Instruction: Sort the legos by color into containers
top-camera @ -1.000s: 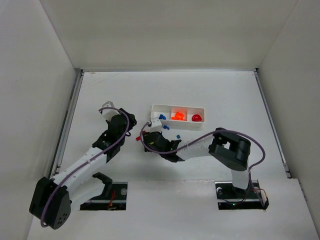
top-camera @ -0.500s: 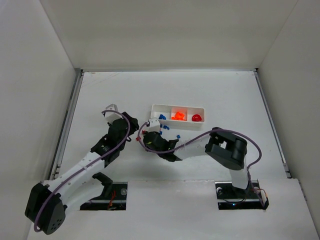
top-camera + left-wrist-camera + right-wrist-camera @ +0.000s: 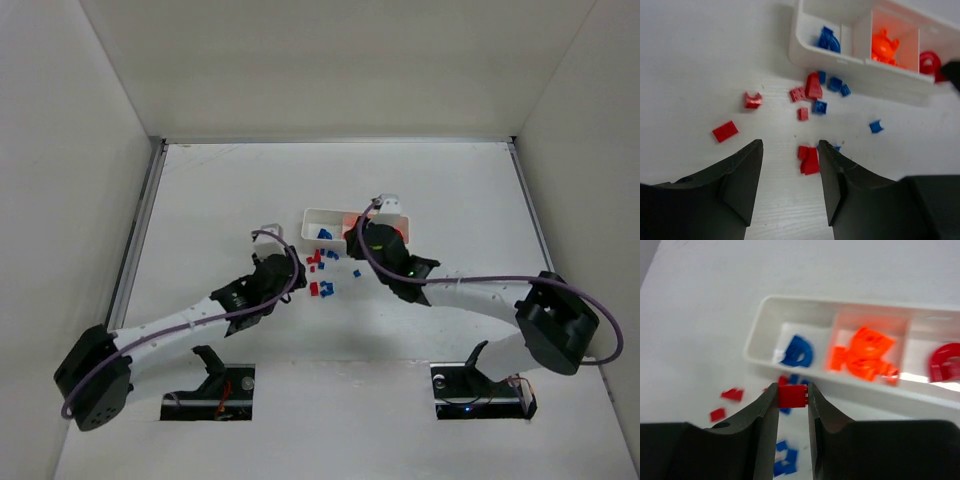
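Note:
The white tray [image 3: 312, 216] has three compartments: blue pieces [image 3: 797, 351] on the left, orange [image 3: 865, 357] in the middle, a red ring [image 3: 945, 362] on the right. My right gripper [image 3: 792, 389] is shut on a small red brick [image 3: 792, 396] and holds it above the table just in front of the tray's near wall [image 3: 850, 382]. In the top view it [image 3: 360, 243] covers the tray's middle. Loose red [image 3: 810, 160] and blue legos [image 3: 820, 106] lie before the tray [image 3: 820, 61]. My left gripper [image 3: 790, 147] is open and empty, just short of the nearest red pieces.
More loose pieces lie to the left of the pile: a red plate [image 3: 725, 131] and a red curved piece [image 3: 753, 100]. A blue piece [image 3: 876, 126] lies apart on the right. The pile [image 3: 320, 268] sits between the two grippers. White walls enclose the table.
The right gripper has swung from left of the pile up to the tray, now with a red brick. The left gripper has moved right, up to the pile.

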You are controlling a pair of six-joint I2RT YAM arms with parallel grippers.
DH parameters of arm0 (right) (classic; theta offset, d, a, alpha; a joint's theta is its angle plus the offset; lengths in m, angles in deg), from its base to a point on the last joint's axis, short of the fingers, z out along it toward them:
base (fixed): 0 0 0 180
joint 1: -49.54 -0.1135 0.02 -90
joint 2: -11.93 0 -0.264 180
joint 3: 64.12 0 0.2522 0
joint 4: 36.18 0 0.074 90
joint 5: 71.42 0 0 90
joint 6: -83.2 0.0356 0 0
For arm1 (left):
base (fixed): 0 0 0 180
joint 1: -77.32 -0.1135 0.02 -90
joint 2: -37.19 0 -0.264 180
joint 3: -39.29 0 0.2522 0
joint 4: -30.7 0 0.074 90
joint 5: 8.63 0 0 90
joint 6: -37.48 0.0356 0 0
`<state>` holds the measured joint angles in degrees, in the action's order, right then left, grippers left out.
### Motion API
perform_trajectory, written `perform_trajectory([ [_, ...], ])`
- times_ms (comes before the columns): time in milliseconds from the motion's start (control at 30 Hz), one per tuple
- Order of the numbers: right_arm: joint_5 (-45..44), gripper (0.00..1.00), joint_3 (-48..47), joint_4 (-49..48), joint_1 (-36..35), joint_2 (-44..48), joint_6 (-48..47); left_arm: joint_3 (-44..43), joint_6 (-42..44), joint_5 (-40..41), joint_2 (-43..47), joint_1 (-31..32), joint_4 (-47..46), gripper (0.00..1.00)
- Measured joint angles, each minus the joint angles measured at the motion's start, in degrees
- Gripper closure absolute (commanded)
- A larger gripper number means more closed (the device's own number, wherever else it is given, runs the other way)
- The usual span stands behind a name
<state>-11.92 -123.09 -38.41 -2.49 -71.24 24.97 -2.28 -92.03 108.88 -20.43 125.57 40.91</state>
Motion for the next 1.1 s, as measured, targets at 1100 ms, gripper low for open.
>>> perform_trajectory([
  [1100, 3.1, 0.50, 6.8, 0.9, 19.8, 6.1, -3.5, -24.8, 15.5, 0.9, -46.3, 15.2, -9.7, 0.50],
])
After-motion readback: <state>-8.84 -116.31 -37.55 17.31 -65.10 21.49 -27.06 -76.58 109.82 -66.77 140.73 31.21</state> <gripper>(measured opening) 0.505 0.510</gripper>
